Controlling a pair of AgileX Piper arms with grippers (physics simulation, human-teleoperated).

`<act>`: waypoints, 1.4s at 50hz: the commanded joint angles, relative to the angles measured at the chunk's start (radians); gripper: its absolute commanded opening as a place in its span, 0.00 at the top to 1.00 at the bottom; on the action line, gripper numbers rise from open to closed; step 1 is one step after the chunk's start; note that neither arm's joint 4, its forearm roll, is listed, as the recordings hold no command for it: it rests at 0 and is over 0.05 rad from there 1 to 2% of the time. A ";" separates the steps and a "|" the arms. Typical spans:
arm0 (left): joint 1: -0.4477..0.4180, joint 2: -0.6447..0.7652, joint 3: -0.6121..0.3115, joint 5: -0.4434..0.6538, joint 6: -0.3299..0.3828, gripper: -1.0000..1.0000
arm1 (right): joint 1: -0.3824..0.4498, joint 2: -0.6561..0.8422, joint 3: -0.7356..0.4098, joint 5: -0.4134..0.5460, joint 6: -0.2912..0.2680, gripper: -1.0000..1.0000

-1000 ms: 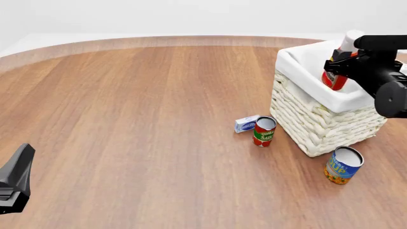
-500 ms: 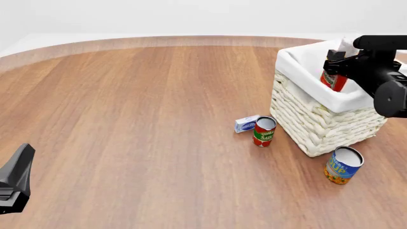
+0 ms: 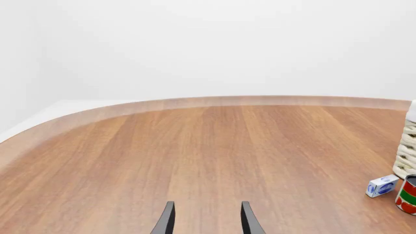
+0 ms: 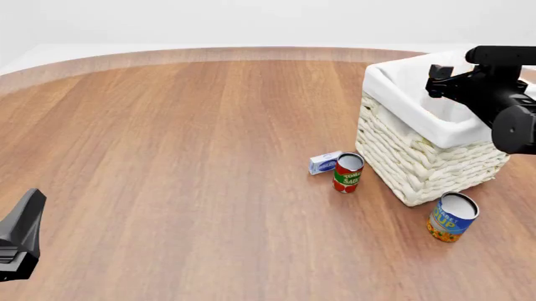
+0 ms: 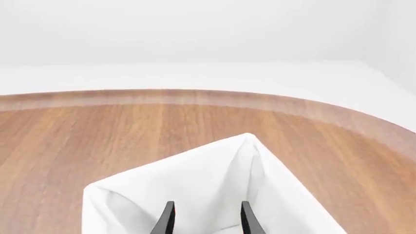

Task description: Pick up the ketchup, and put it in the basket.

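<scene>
Starting nearest, at the near left edge of the table (image 4: 167, 157): see the left gripper (image 3: 206, 204) parked low, with fingers spread and nothing between them. Probably kept there as the spare arm, clear of the work on the other side.

Moving farther, to the right half: pass a blue-and-yellow can (image 4: 452, 217) standing just in front of the basket (image 4: 418, 163), then a red-and-green tomato sauce can (image 4: 347, 173) upright beside the basket's left wall, touching or nearly touching a small white-and-blue box (image 4: 324, 162) lying on its far left side. None of these needed for the task, so best left alone.

Reaching the basket itself: note white woven walls and a white cloth liner folded over the rim, set on the table's right side.

Looking above its far right part: find the right gripper (image 5: 206, 204) hovering over the liner, fingers parted and holding nothing. Held there, most likely, after a drop straight into the opening.

Searching for the ketchup: no sight of it in any view. Judged to lie down inside the basket, hidden by the liner and the arm, so nothing to say of its colour, cap or posture. By that reading, only withdrawal of the right arm remaining.
</scene>
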 commanded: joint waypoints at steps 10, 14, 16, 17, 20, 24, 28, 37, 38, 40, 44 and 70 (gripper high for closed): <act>0.000 0.000 0.000 0.000 0.000 0.00 | 0.014 0.006 -0.005 0.000 0.006 0.00; 0.000 0.000 0.000 0.000 0.000 0.00 | 0.021 0.003 -0.005 -0.002 0.010 0.00; 0.000 0.000 0.000 0.000 0.000 0.00 | 0.027 0.000 -0.003 -0.008 0.016 0.00; 0.000 0.000 0.000 0.000 0.000 0.00 | 0.030 0.001 -0.003 -0.009 0.016 0.00; 0.000 0.000 0.000 0.000 0.000 0.00 | 0.041 -0.003 -0.003 -0.012 0.025 0.00; 0.000 0.000 0.000 0.000 0.000 0.00 | 0.055 -0.010 0.000 -0.021 0.041 0.00; 0.000 0.000 0.000 0.000 0.000 0.00 | 0.067 -0.019 0.005 -0.031 0.051 0.00; 0.000 0.000 0.000 0.000 0.000 0.00 | 0.094 -0.033 0.011 -0.046 0.067 0.00; 0.000 0.000 0.000 0.000 0.000 0.00 | 0.097 -0.034 0.012 -0.047 0.066 0.00; 0.000 0.000 0.000 0.000 0.000 0.00 | 0.102 -0.037 0.013 -0.052 0.069 0.00; 0.000 0.000 0.000 0.000 0.000 0.00 | 0.110 -0.042 0.016 -0.057 0.068 0.00; 0.000 0.000 0.000 0.000 0.000 0.00 | 0.165 -0.063 0.016 -0.075 0.068 0.00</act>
